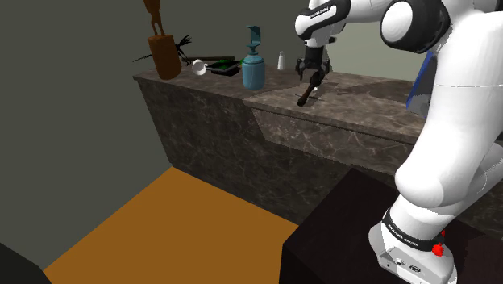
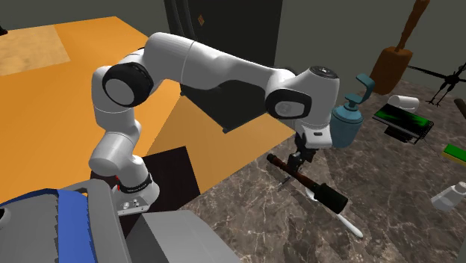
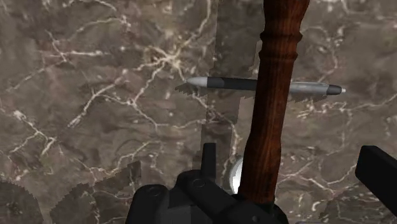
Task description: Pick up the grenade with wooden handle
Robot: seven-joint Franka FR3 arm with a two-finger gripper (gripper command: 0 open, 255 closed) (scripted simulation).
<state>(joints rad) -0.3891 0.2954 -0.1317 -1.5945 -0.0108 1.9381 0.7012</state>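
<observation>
The black gripper (image 2: 300, 160) hangs at the brown wooden handle of the stick grenade (image 2: 329, 199); whether it grips the handle cannot be told. The grenade crosses over a grey pen (image 3: 210, 83) on the marble counter (image 2: 246, 217), near the counter's edge facing the stand (image 2: 175, 168).

One grenade (image 2: 332, 199), one grey pen (image 3: 216, 83), one teal bottle (image 1: 253, 68), one white shaker (image 1: 281, 60).

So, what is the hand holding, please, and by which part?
Nothing, it seems: the hand is open over the grenade, and the finger beside its wooden handle stands clear.
</observation>
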